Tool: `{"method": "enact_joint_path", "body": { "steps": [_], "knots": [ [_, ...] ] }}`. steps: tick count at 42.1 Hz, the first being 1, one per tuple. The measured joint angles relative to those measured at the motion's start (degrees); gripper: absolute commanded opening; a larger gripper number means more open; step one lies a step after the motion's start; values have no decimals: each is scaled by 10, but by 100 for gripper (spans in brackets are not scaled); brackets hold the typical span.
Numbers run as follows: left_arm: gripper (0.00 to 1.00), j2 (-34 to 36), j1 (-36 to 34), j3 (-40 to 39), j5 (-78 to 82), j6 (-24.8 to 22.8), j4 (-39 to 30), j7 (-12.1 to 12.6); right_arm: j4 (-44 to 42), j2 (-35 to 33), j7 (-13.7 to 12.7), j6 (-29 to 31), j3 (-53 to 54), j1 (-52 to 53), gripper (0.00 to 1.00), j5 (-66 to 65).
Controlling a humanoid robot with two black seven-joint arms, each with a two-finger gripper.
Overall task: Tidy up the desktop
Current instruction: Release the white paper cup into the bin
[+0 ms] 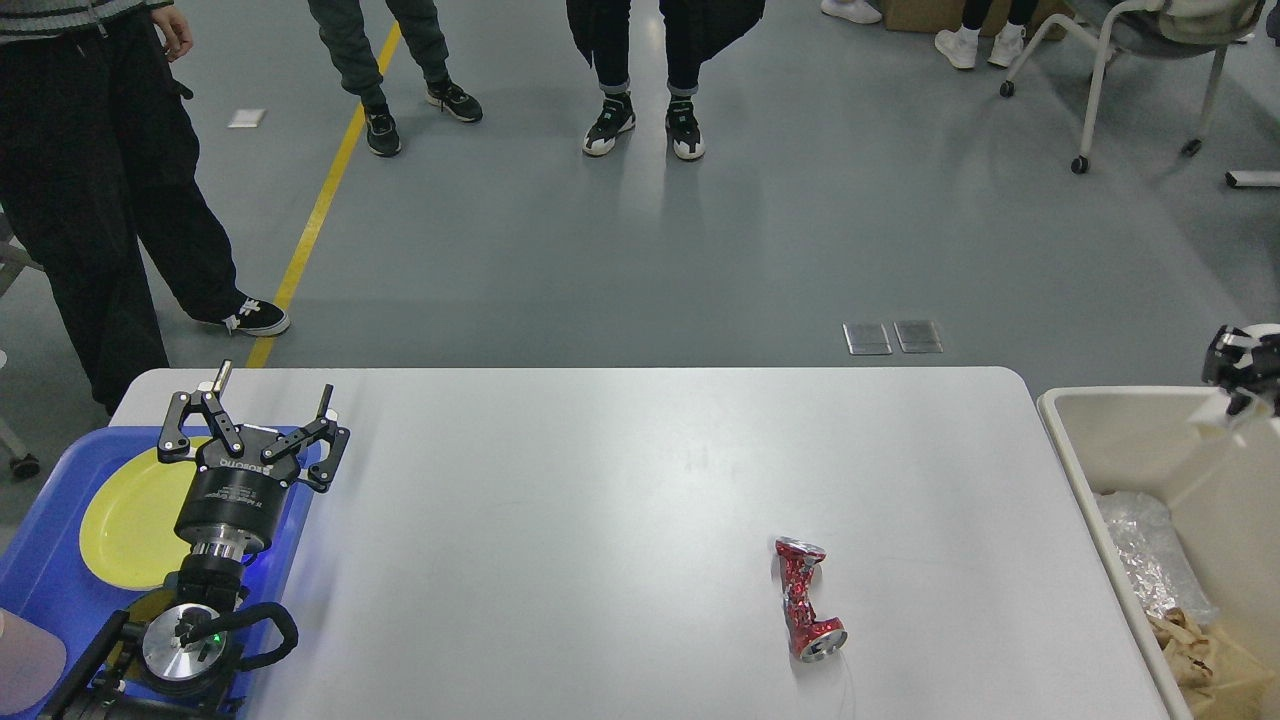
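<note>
Head view, left gripper [255, 412]: at the left end of the desktop, over the seam between the tabletop and the tray, its fingers spread wide apart with nothing between them
Head view, right gripper [1243, 385]: only a small dark part shows at the right edge of the frame, above the bin; whether its fingers are parted or closed cannot be told; a pale whitish piece [1232, 418] sits right under it, and whether the gripper has hold of it cannot be told
Desktop [560, 520]: large white tabletop with rounded corners, stretching from beside the left gripper across to just short of the right gripper
Crushed red can [806, 611]: lies on its side on the desktop, well apart from the left gripper, nearer the right one, below and to the left of it
Blue tray [45, 540]: beneath and to the left of the left gripper, touching the desktop's left end
Yellow plate [125, 515]: flat on the tray, just left of the left gripper's wrist
Cream bin [1090, 450]: directly below the right gripper, against the desktop's right end, holding crinkled clear plastic [1150, 560] and brown paper scraps [1190, 650]
People [90, 170]: legs and shoes on the grey floor, far beyond both grippers
</note>
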Motion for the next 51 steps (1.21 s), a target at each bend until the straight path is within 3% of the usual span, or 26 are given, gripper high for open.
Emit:
{"method": "enact_joint_path", "body": {
  "steps": [12, 29, 43, 44, 45, 48, 49, 51],
  "knots": [
    [96, 0, 0, 0, 0, 0, 0, 0, -97, 11, 0, -90, 60, -163, 0, 3],
    [96, 0, 0, 0, 0, 0, 0, 0, -225, 97, -7, -226, 112, -382, 0, 11],
    [96, 0, 0, 0, 0, 0, 0, 0, -247, 120, -12, -266, 133, -447, 0, 11],
    [96, 0, 0, 0, 0, 0, 0, 0, -247, 120, -12, -266, 134, -449, 4, 11],
    [96, 0, 0, 0, 0, 0, 0, 0, -247, 121, -12, -266, 134, -452, 18, 11],
    [96, 0, 0, 0, 0, 0, 0, 0, -246, 123, -11, -268, 134, -457, 82, 10],
    [96, 0, 0, 0, 0, 0, 0, 0, -246, 124, -11, -270, 134, -459, 99, 10],
    [96, 0, 0, 0, 0, 0, 0, 0, -246, 124, -10, -277, 134, -461, 100, 10]
  ]
}}
